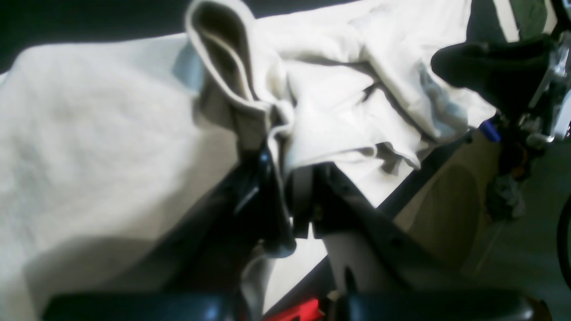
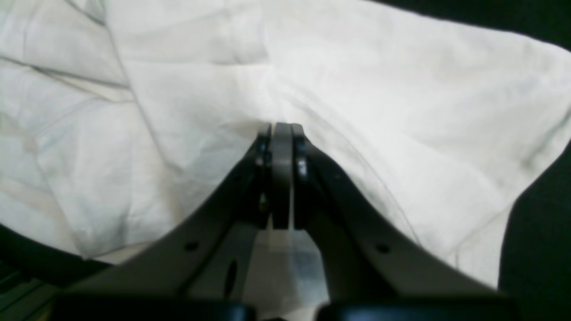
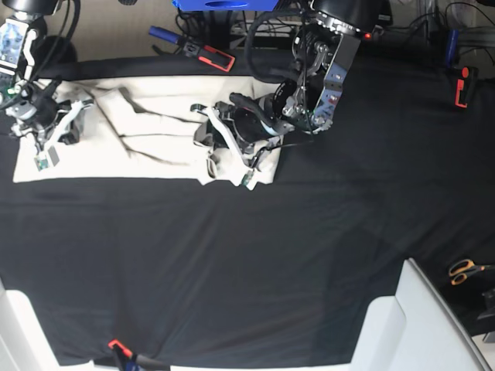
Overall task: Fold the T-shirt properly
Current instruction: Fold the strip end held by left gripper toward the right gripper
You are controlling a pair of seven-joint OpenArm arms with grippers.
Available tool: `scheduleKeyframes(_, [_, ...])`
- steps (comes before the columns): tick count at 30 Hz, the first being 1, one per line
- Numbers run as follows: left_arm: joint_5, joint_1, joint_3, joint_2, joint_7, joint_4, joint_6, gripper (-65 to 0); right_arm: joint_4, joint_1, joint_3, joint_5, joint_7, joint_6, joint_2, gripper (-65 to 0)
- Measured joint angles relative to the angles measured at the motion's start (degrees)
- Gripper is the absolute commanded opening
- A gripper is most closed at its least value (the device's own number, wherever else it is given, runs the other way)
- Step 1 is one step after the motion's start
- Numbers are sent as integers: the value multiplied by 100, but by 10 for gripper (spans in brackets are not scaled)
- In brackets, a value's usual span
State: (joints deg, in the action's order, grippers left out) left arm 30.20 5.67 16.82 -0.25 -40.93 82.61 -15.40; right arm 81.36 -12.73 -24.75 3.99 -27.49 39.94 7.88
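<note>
The cream T-shirt (image 3: 155, 127) lies across the back left of the black table (image 3: 271, 255), flat on its left part and bunched into folds at its right end. My left gripper (image 1: 285, 178) is shut on a bunch of those folds (image 1: 321, 125), and cloth spills over both fingers. At the shirt's left end, my right gripper (image 2: 281, 129) is shut with its fingertips pressed into the T-shirt (image 2: 401, 111); creases run toward the tips. How much cloth sits between the right fingertips is hidden.
Orange-handled scissors (image 3: 464, 270) lie beside a white board (image 3: 418, 325) at the front right. A red and black tool (image 3: 461, 86) sits at the back right. Another red-handled tool (image 3: 209, 56) lies behind the shirt. Cables and a blue box (image 3: 224, 4) line the back.
</note>
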Motion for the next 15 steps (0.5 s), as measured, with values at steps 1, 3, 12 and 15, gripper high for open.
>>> scheduleKeyframes(1, [2, -15, -2, 13, 9, -17, 4, -650, 0, 0, 0, 0, 2, 0, -2, -650])
scheduleKeyframes(3, [11, -24, -2, 13, 22, -61, 2, -650, 0, 2, 0, -2, 2, -2, 0, -650])
scheduleKeyframes(12, [0, -11, -2, 76, 22, -85, 2, -650, 0, 15, 0, -2, 2, -2, 0, -650])
scheduleKeyframes(15, [0, -28, 0, 76, 17, -90, 2, -650, 0, 17, 0, -2, 2, -2, 0, -650])
